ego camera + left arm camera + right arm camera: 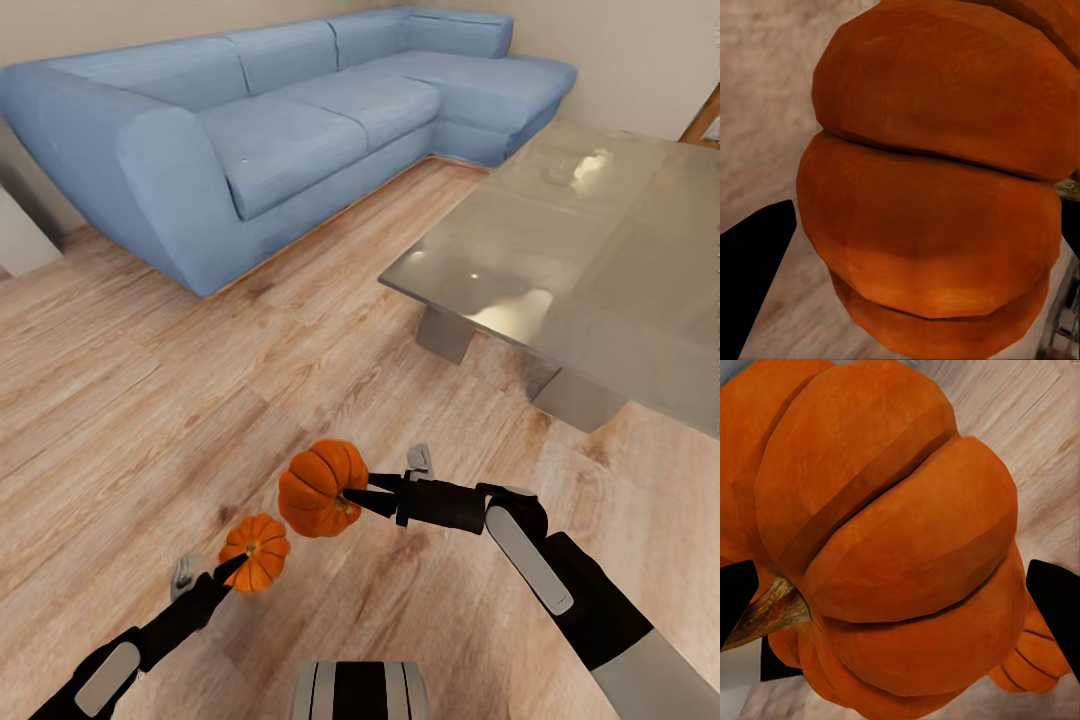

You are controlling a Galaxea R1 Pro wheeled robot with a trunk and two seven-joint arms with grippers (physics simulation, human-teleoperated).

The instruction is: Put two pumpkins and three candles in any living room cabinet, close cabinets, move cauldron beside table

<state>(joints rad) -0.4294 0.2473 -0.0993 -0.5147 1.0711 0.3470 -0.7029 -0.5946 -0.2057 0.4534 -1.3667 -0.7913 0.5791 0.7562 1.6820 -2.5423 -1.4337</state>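
Two orange ribbed pumpkins hang above the wood floor in the head view. The bigger pumpkin (320,487) is held by my right gripper (362,494), whose black fingers are shut on it near the stem. The smaller pumpkin (256,552) is clamped by my left gripper (237,570), lower and to the left. Up close, the small pumpkin (934,187) sits between dark fingers (754,262) in the left wrist view. The big pumpkin (885,540), its brown stem showing, sits between fingers (1057,600) in the right wrist view. The glass-topped table (590,260) stands at the right.
A long blue corner sofa (280,120) runs along the far wall. The table's grey block legs (446,333) stand on the wood floor (150,400) ahead and to the right. Open floor lies between sofa and table. My own base (358,690) shows at the bottom edge.
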